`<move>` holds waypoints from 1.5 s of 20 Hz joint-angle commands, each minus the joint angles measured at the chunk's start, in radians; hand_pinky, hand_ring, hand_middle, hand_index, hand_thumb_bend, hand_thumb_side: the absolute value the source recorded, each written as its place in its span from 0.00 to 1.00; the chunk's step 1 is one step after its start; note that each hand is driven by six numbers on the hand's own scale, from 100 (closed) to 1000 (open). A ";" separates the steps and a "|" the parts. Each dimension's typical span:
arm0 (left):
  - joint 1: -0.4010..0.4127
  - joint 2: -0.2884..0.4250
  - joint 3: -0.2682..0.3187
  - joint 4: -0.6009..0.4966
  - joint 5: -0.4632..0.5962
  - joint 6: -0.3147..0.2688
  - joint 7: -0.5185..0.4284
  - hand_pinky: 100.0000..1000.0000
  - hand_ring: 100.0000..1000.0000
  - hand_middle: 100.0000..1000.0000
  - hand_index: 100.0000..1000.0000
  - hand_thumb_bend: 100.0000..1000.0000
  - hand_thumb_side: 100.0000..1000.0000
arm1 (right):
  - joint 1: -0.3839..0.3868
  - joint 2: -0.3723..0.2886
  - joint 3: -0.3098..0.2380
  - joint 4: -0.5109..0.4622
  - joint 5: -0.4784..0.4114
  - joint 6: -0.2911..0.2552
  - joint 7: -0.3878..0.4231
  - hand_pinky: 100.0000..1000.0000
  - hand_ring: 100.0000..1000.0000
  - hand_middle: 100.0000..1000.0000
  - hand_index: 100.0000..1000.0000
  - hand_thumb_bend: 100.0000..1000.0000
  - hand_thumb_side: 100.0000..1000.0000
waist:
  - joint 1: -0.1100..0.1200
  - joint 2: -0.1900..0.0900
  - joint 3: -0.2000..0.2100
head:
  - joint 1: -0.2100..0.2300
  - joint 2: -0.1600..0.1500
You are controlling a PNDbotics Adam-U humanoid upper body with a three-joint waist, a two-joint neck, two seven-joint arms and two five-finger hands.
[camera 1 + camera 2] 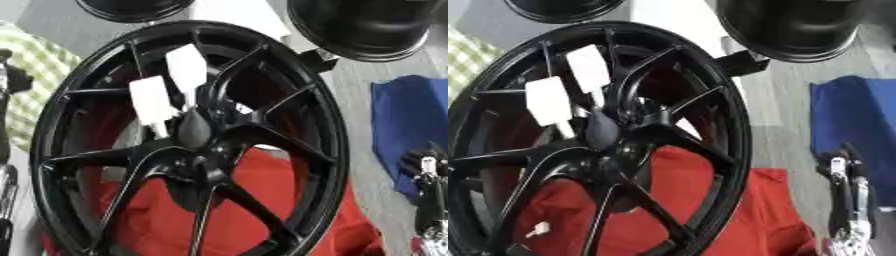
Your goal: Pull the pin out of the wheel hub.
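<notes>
- Left eye view: black spoked wheel (188,140) fills the frame, lying over a red cloth (262,210). Two white tags (171,90) hang across the upper spokes, just above the hub (194,131).
- Pin not told apart with certainty; dark rounded piece at hub centre likely it, seemingly not yet pulled.
- Right hand (426,170) at right edge over a blue cloth (411,125), well apart from the wheel. Fingers holding nothing; open or closed — cannot tell.
- Left arm only a dark sliver at left edge; hand state cannot tell.
- Right eye view: same layout, wheel shifted left. Right hand (846,167) shows as thin upright fingers beside the blue cloth, clear of the rim (741,125). Small white scrap (537,229) on the red cloth, seen through the lower spokes.
- Step judged: pre-reach, nothing in contact.
- Next move likely calls for bringing a hand between the tags and spokes to hub centre, pinching the pin, pulling straight out along its axis. Tags may block the approach.
</notes>
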State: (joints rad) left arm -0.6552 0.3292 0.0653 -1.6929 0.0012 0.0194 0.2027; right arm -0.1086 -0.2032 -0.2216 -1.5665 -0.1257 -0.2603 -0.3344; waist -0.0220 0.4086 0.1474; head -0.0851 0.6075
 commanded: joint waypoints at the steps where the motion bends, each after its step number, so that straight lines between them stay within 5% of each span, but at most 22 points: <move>1: -0.070 0.119 -0.035 -0.088 -0.007 0.026 -0.057 0.65 0.56 0.47 0.71 0.00 0.48 | 0.002 -0.029 -0.010 -0.021 0.005 0.006 -0.006 0.71 0.72 0.63 0.89 0.00 0.69 | 0.008 -0.025 0.001 | 0.007 0.011; 6: -0.249 0.340 -0.149 -0.159 0.017 0.144 -0.198 0.68 0.60 0.53 0.75 0.00 0.35 | 0.023 -0.032 -0.021 -0.027 0.027 0.008 -0.017 0.70 0.71 0.63 0.90 0.00 0.69 | 0.025 -0.031 0.017 | -0.022 0.024; 7: -0.285 0.380 -0.176 -0.166 0.019 0.175 -0.243 0.69 0.63 0.58 0.78 0.00 0.26 | 0.028 -0.033 -0.025 -0.028 0.031 0.008 -0.021 0.70 0.71 0.63 0.90 0.00 0.68 | 0.030 -0.033 0.021 | -0.030 0.028; 11: -0.454 0.499 -0.298 -0.181 -0.058 0.268 -0.491 0.72 0.67 0.63 0.82 0.00 0.17 | 0.051 -0.035 -0.038 -0.038 0.051 0.011 -0.040 0.70 0.71 0.62 0.90 0.00 0.68 | 0.042 -0.037 0.038 | -0.066 0.034; 20: -0.699 0.476 -0.485 -0.179 -0.181 0.357 -0.880 0.74 0.70 0.66 0.83 0.00 0.32 | 0.075 -0.036 -0.047 -0.047 0.082 0.019 -0.058 0.70 0.71 0.62 0.91 0.00 0.69 | 0.053 -0.041 0.060 | -0.115 0.034; 30: -0.791 0.419 -0.599 -0.257 -0.198 0.452 -1.042 0.73 0.68 0.67 0.83 0.00 0.51 | 0.080 -0.034 -0.042 -0.049 0.091 0.023 -0.057 0.70 0.71 0.62 0.91 0.00 0.69 | 0.054 -0.042 0.057 | -0.099 0.023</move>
State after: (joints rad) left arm -1.4249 0.7401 -0.5326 -1.9366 -0.1942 0.4336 -0.7974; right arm -0.0292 -0.2170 -0.2612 -1.5933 -0.0441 -0.2388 -0.3897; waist 0.0330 0.3956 0.2049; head -0.1890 0.6399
